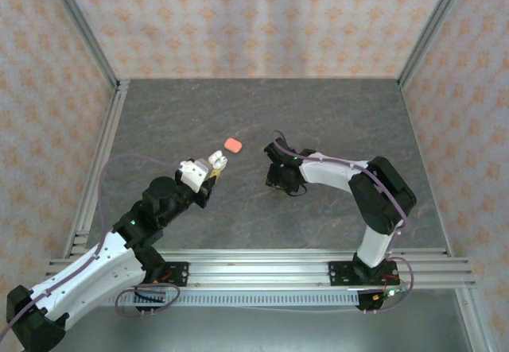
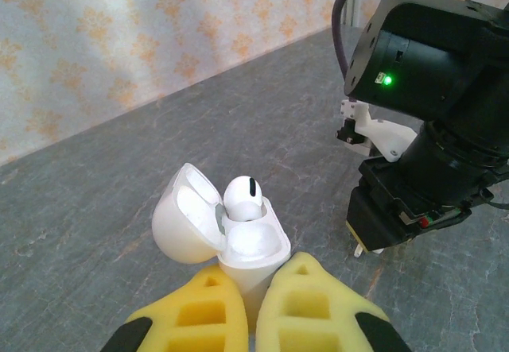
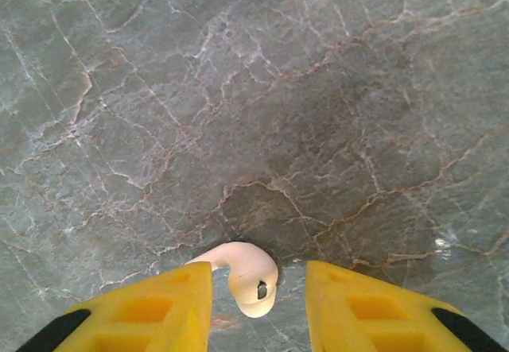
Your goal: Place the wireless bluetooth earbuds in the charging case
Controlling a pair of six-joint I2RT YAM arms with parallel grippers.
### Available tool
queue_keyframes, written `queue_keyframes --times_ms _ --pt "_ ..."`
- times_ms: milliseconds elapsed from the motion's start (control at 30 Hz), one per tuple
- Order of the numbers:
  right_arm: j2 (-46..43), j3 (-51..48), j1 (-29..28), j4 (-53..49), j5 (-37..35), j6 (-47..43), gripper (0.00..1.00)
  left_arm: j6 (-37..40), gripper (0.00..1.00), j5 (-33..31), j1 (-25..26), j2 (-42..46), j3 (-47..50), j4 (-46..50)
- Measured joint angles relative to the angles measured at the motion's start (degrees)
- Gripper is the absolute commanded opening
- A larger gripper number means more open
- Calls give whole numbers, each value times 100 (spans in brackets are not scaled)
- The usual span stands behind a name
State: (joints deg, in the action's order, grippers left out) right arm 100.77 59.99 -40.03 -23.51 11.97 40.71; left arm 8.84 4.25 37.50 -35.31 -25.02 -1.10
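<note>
- The left end effector (image 2: 254, 279) is clamped on the base of a white pebble-shaped plastic charging case (image 2: 253, 245). It holds the case upright above the grey marbled stone-look surface (image 1: 318, 121), with the hinged lid (image 2: 181, 221) thrown back.
- One white stemmed plastic earbud (image 2: 242, 198) already sits in a well of that case, head up. The well beside it looks empty, though the seated bud partly hides it.
- The right end effector (image 3: 258, 268) points down at the surface with its yellow fingers (image 3: 159, 304) partly open and gripping nothing.
- A second white stemmed earbud (image 3: 248, 277) lies flat on the surface between those fingers. Its stem reaches toward one finger, but I cannot tell whether they touch.
- In the top view the right end effector (image 1: 278, 180) stands a little apart from the held case (image 1: 216, 161). A small coral-pink pebble-like piece (image 1: 233, 143), probably another case, lies on the surface just beyond the case.
- The step in hand appears to be picking up the loose white bud, with half of this case's filling done.
- Next, the fingers should close gently across the bud. It is tiny and smooth, so an off-centre pinch could flick it away.
- The bud would then have to be lifted, turned stem-down and carried over to the free well.
</note>
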Motion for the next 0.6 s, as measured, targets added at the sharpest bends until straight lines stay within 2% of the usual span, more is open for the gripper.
queue_keyframes --times_ms 600 --pt "164 146 33 -2 48 -260 19 2 0 15 0 -46 0 -7"
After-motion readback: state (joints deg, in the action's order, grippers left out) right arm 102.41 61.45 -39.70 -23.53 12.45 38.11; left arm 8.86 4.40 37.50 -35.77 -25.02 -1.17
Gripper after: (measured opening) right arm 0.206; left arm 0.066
